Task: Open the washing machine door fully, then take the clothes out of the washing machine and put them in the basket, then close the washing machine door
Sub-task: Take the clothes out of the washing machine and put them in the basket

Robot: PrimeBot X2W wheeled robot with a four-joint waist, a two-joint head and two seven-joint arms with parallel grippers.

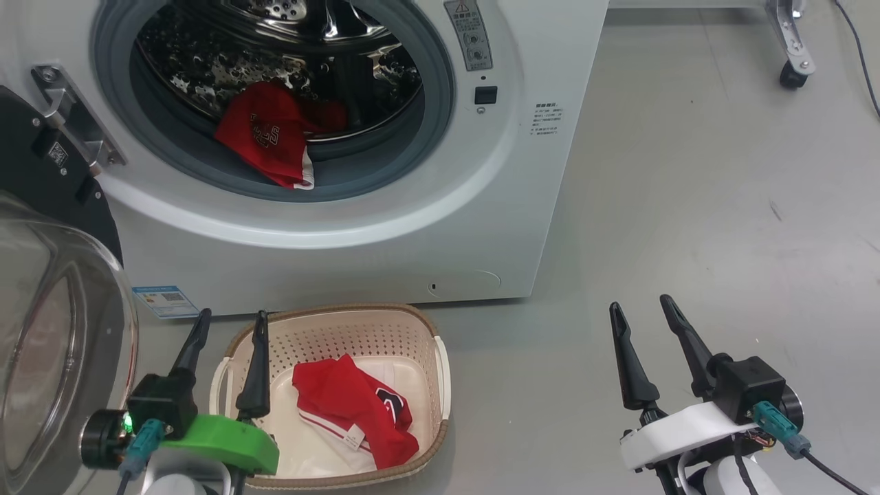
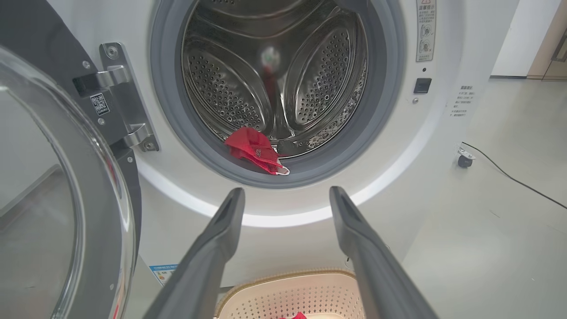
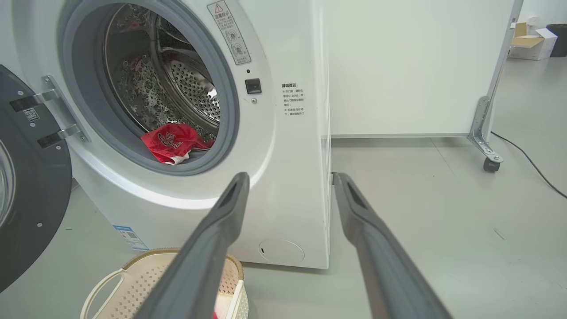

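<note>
Washing machine door: I see the washing machine door (image 1: 41,344) swung wide open at the left. Its clear glass bowl bulges toward my head camera, and it hangs on the steel hinge (image 1: 72,117).
Washing machine: The washing machine (image 1: 385,254) stands on the grey floor (image 1: 687,206). Its steel drum (image 1: 206,62) is exposed behind the grey gasket (image 1: 385,165).
Clothes in the drum: A first red garment (image 1: 265,134) with white lettering lies at the bottom front of the drum. Its white-trimmed edge drapes onto the gasket lip.
Clothes in the basket: A second red garment (image 1: 357,405), with white stripes and a small tag, lies crumpled inside the basket, toward its right side.
Basket: The basket (image 1: 344,313) sits on the floor just in front of the washer, below the drum opening.
Left end effector: My left end effector (image 1: 233,314) has its fingers spread wide and holds nothing. It hovers over the basket's left end and points at the washer front.
Right end effector: My right end effector (image 1: 639,302) is also spread wide and empty. It is over bare floor to the right of the basket, apart from the washer.
Background: A caster (image 1: 790,75) and a dark cable (image 1: 859,55) sit at the far right.
</note>
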